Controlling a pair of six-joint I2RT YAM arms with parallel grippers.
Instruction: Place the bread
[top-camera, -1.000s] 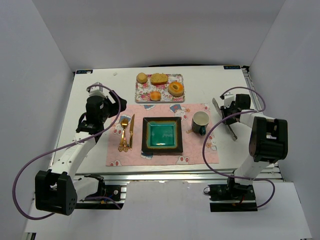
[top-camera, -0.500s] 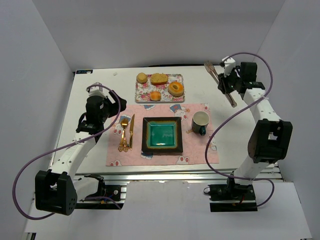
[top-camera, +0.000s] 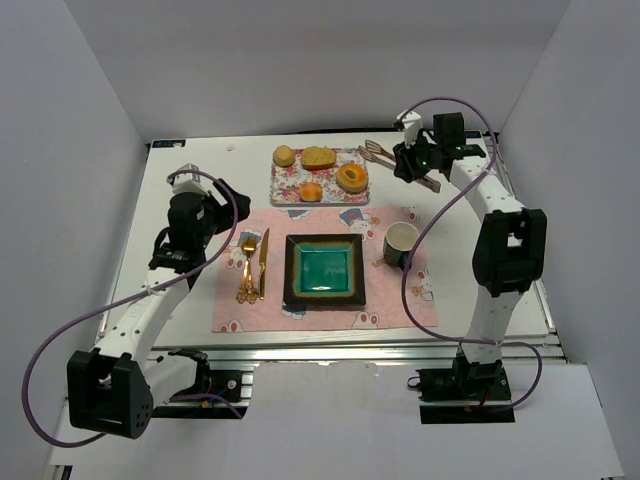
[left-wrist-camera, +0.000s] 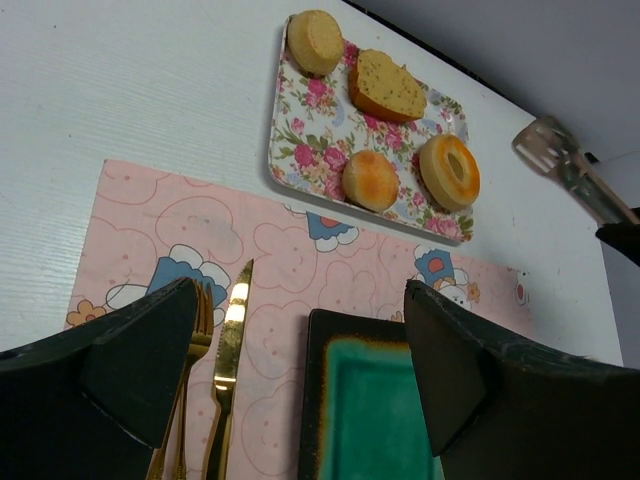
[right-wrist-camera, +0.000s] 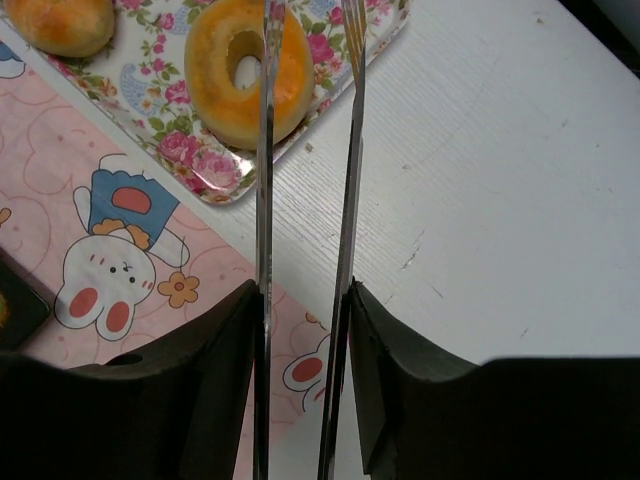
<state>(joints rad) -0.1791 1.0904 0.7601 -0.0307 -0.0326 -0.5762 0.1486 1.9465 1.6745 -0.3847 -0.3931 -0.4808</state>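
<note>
Fingers of right gripper (right-wrist-camera: 305, 300): clamped on metal tongs (right-wrist-camera: 263, 150), whose 2 arms stand apart, tips beside the tray's right edge.
Fingers of left gripper (left-wrist-camera: 300, 310): spread wide, holding nothing, above the placemat's left side.
Table (top-camera: 200, 170): white.
Placemat (top-camera: 230, 310): pink, centred along the table's near edge.
Tray (top-camera: 285, 185): floral, centred at the table's far edge.
Plate (top-camera: 297, 290): teal, square, mid-placemat.
Mug (top-camera: 402, 240): placemat's right side.
Bread (top-camera: 319, 157): 4 pieces, all on the tray.
Cutlery (top-camera: 262, 265): gold fork and knife, placemat's left side.
</note>
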